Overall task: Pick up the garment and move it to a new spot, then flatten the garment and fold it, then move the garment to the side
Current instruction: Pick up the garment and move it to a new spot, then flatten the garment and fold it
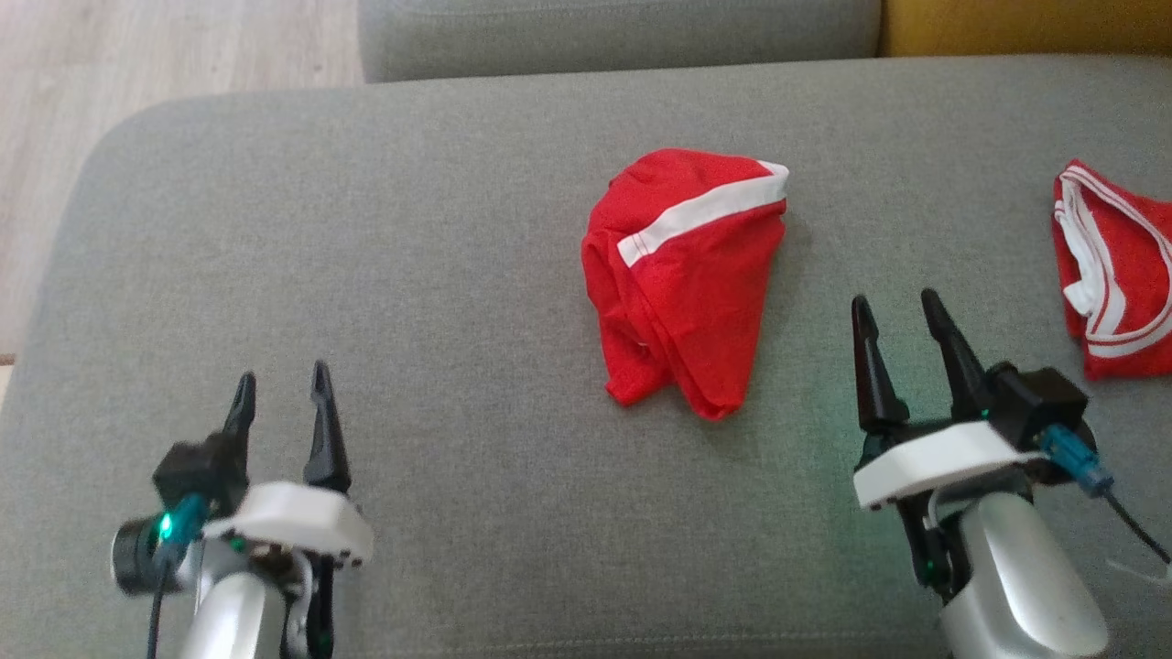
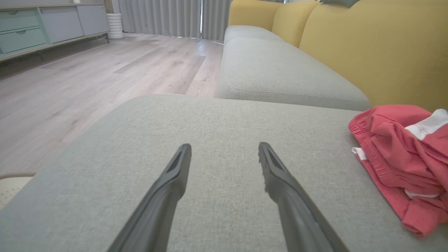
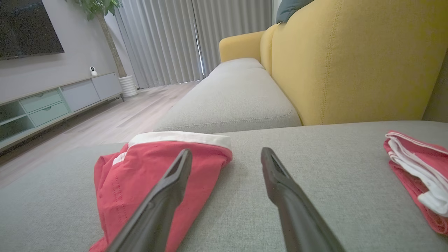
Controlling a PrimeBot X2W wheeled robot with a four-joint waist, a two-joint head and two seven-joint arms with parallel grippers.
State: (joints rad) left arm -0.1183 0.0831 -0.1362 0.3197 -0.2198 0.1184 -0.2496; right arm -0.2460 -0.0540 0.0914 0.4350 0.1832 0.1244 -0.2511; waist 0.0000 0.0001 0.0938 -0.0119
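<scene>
A red garment (image 1: 687, 275) with a white stripe lies crumpled in the middle of the grey sofa seat (image 1: 412, 275). It shows at the right edge of the left wrist view (image 2: 402, 161) and at the lower left of the right wrist view (image 3: 140, 175). My left gripper (image 1: 281, 389) stands open at the lower left, well clear of the garment, fingers (image 2: 175, 182) apart over bare cushion. My right gripper (image 1: 897, 311) is open just right of the garment, nothing between its fingers (image 3: 280, 189).
A second red piece with white trim (image 1: 1112, 270) lies at the seat's right edge (image 3: 420, 171). Yellow sofa backrest (image 3: 350, 59) rises behind. Another grey cushion (image 2: 280, 70) lies beyond; wooden floor (image 1: 137, 55) at far left.
</scene>
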